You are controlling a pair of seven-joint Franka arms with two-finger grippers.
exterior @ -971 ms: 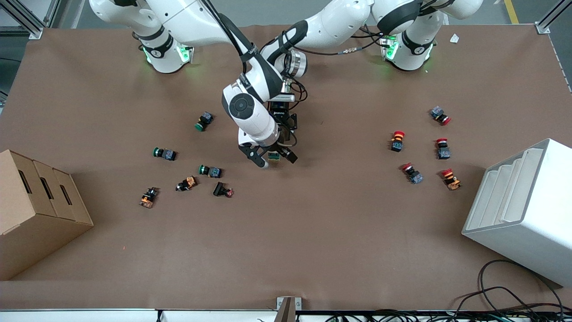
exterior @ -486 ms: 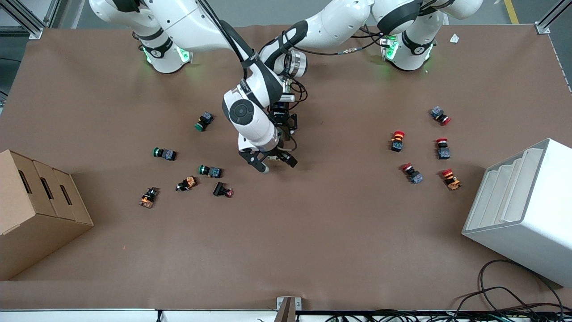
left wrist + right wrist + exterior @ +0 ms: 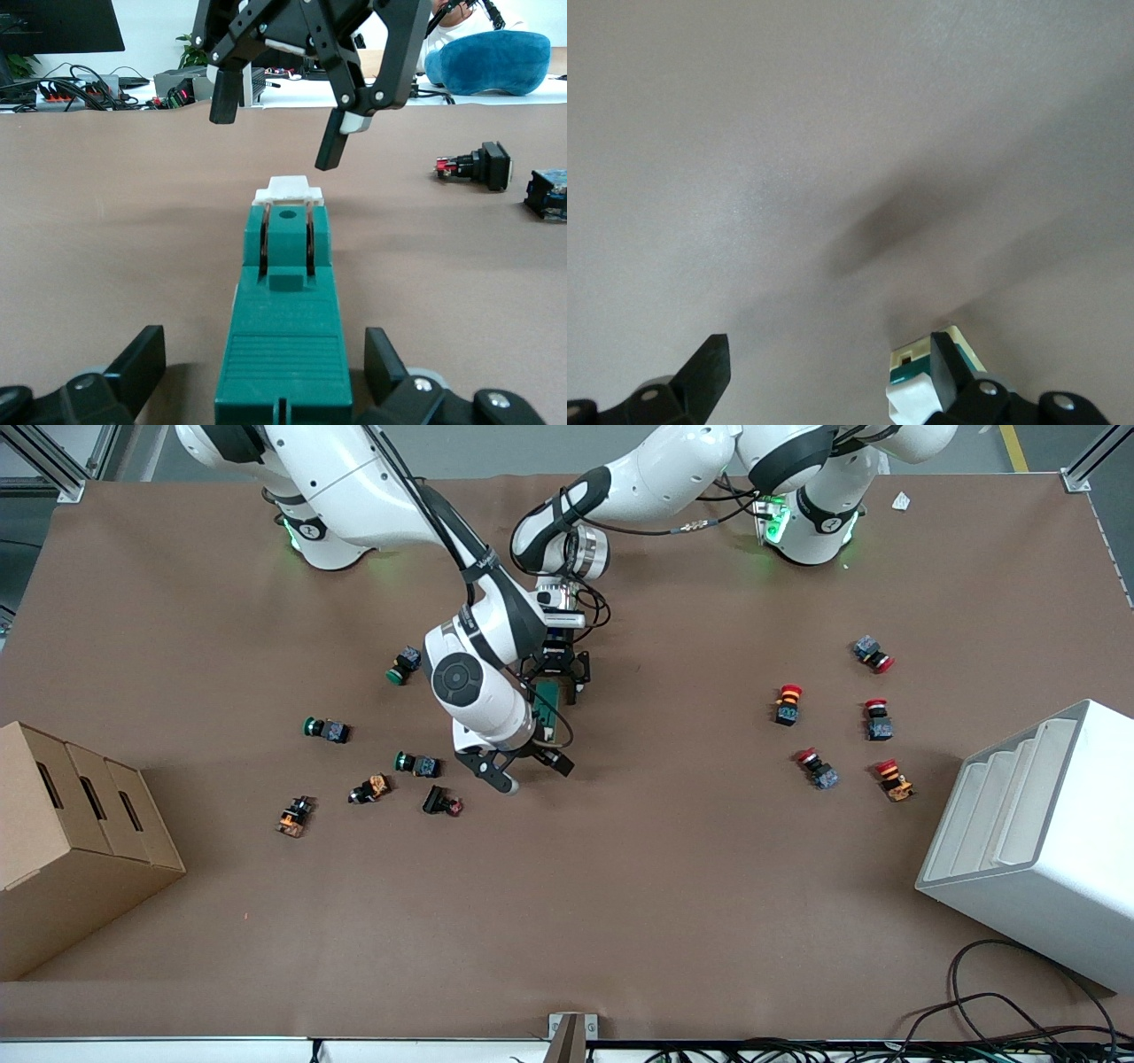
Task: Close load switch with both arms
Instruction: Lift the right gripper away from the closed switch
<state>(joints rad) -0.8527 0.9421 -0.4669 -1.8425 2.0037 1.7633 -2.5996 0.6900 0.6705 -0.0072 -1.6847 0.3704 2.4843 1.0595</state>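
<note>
The dark green load switch (image 3: 549, 705) lies on the brown table near the middle, its white lever (image 3: 288, 189) pointing toward the front camera. My left gripper (image 3: 556, 684) is low over it and open. In the left wrist view its fingers (image 3: 142, 356) stand on either side of the switch body (image 3: 283, 328) with small gaps. My right gripper (image 3: 530, 771) is open and empty, just past the lever end. It shows in the left wrist view (image 3: 279, 124) above the lever. In the right wrist view the lever end (image 3: 914, 390) sits beside one finger (image 3: 950, 361).
Green-capped and orange push buttons (image 3: 416, 763) lie scattered toward the right arm's end, one black one (image 3: 441, 802) close to my right gripper. Red-capped buttons (image 3: 788, 703) lie toward the left arm's end. A cardboard box (image 3: 71, 841) and a white rack (image 3: 1036, 841) stand at the table's ends.
My right gripper has moved off the switch's lever end, toward the front camera and the right arm's end. More of the green switch now shows under my left gripper.
</note>
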